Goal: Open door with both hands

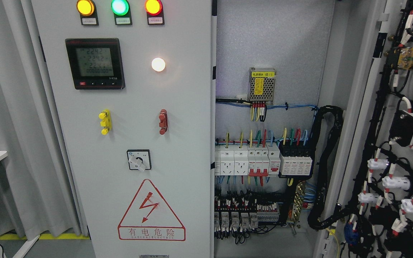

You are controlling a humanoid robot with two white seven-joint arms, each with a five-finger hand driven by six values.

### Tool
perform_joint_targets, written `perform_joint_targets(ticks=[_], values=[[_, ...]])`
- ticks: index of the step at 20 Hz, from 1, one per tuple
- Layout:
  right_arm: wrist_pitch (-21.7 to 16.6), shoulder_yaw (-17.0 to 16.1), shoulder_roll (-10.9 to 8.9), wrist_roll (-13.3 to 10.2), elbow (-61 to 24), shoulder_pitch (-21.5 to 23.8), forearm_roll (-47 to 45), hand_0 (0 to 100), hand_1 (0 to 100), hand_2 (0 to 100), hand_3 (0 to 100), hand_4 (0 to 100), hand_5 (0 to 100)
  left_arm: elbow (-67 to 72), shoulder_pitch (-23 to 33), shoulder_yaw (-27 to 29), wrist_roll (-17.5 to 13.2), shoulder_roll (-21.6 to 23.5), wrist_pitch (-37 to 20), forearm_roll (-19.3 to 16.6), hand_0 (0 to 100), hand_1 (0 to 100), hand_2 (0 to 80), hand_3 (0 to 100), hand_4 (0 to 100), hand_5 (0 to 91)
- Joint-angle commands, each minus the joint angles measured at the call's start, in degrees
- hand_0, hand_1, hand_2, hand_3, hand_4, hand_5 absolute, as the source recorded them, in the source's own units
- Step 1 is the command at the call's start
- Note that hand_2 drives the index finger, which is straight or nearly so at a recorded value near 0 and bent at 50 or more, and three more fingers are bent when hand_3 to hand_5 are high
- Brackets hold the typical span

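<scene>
You've got neither hand in shot, so their state can't be told; the right door (389, 143) stands swung wide open at right, wiring exposed, while the left door (127, 143) sits shut

the grey floor (48, 247) carries the cabinet (127, 143). a yellow line (41, 236) is painted on it by the curtain (13, 107). no hand shows.
</scene>
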Motion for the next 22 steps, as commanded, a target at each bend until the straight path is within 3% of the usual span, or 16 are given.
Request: perform_joint_targets(ticks=[1,6,11,14,18,22], values=[[-1.7,0.9,-1.34,0.0,-32.9,-1.0,-0.1,22,0,0,0,0,0,14.1,-0.9,2.6,0.4,-1.3,1.1,-1.5,30,0,2.7,3,4,0.0],[-1.8,-1.7,0.07,0.1,-36.7,-4.6,0.1,22,0,0,0,0,0,14.2,-1.0,2.6,0.7,-0.8,1.2,-1.4,30,0,2.7,3,4,0.0],[-2.3,-1.1,1.82,0.2,-36.7,-9.0,-0.3,22,0,0,0,0,0,14.0,-1.5,2.7,5.6,-0.9,1.1,-1.4,30,0,2.7,3,4,0.0],[-2.1,-1.3,2.96,0.1,-36.7,-13.7,-0.3,22,0,0,0,0,0,14.0,-1.5,2.7,5.0,-0.9,1.1,-1.4,30,0,2.7,3,4,0.0],[0.4,-1.5,6.39,0.2,-36.4,-19.9,-0.2,22,0,0,0,0,0,13.9,-1.5,2.7,2.8,-0.8,0.8,-1.2,30,0,2.7,3,4,0.0],[4.1,-1.5,6.83,0.2,-33.6,-28.6,-0.3,22,0,0,0,0,0,13.6,-1.8,2.8,1.2,-0.8,0.8,-0.9,30,0,2.7,3,4,0.0]])
